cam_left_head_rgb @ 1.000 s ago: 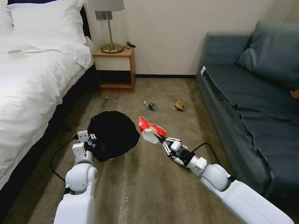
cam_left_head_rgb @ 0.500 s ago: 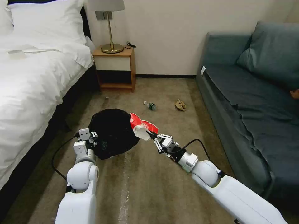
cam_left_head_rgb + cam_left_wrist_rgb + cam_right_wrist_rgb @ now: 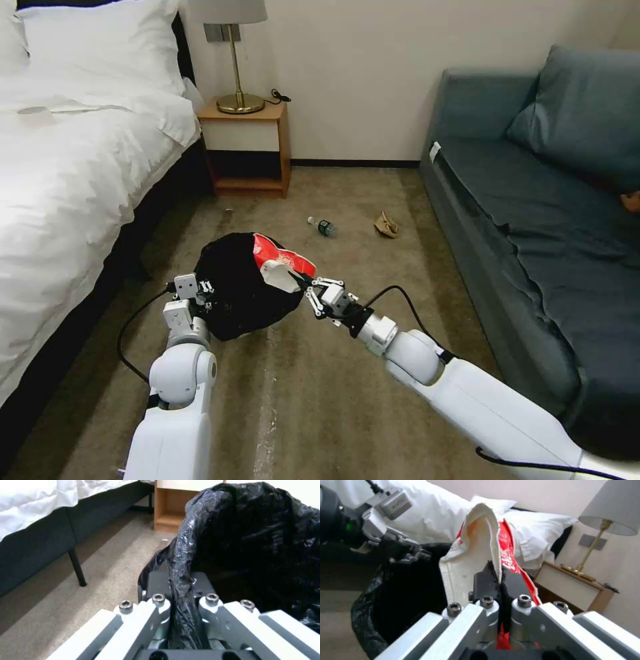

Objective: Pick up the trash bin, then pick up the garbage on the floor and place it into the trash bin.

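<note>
Left tool (image 3: 200, 291) clamped, arm low at left; right tool (image 3: 301, 281) pinched, arm reaching forward-left.

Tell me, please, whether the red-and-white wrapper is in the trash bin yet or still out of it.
Out: the right gripper holds the red-and-white wrapper pinched over the trash bin, whose rim the left gripper clamps.

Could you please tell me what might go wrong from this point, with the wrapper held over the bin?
1. The right hand pinches the red-and-white wrapper by one edge, and most of it hangs over the trash bin near the rim; released here, it might catch on the rim or slide to the carpet.
2. The left hand grips the bin only by its bag-covered rim; the crinkled plastic could slip and tilt the bin.
</note>
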Motion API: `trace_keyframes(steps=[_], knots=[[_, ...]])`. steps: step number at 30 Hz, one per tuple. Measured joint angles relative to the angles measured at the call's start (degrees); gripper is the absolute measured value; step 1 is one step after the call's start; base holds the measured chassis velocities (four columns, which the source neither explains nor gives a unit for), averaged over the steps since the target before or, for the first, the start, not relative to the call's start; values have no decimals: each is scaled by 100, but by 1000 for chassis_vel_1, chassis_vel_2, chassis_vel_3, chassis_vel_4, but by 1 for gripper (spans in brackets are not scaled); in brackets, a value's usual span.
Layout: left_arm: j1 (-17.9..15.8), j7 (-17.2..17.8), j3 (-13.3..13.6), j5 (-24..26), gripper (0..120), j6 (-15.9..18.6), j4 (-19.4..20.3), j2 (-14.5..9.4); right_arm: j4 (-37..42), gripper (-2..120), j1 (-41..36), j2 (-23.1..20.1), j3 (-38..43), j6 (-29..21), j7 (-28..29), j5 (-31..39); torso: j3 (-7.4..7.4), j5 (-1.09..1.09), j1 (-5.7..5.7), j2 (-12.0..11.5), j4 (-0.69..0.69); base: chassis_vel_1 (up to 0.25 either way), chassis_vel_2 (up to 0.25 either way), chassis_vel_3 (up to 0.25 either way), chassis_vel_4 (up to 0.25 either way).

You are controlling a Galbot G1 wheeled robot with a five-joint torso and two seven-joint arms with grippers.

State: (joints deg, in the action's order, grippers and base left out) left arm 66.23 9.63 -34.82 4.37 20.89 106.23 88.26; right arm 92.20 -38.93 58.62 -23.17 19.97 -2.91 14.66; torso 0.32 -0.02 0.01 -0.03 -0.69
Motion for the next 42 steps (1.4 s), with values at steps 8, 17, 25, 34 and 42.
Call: trace_keyframes(steps=[8, 17, 25, 34, 42], knots=[[86, 0, 0, 6, 5, -35, 3, 11, -283, 0, 236, 426, -336, -19, 80, 20, 0, -1, 0, 0, 0, 0, 0, 0, 0], [160, 3, -41, 30, 5, -43, 158, -3, -496, 0, 513, 836, -696, -61, 180, 76, 0, 0, 0, 0, 1, 0, 0, 0, 0], [284, 4, -72, 49, 5, -44, 262, -7, -666, 0, 569, 1065, -835, -98, 338, 54, 0, 0, 0, 0, 1, 0, 0, 0, 0], [268, 3, -119, 57, 5, -60, 245, 0, -786, 29, 605, 1088, -832, -104, 327, 44, 0, 0, 0, 0, 0, 0, 0, 0, 0], [247, 5, -110, 57, 5, -60, 250, 16, -812, 59, 600, 1133, -831, -111, 311, 25, 0, 0, 0, 0, 0, 0, 0, 0, 0]])
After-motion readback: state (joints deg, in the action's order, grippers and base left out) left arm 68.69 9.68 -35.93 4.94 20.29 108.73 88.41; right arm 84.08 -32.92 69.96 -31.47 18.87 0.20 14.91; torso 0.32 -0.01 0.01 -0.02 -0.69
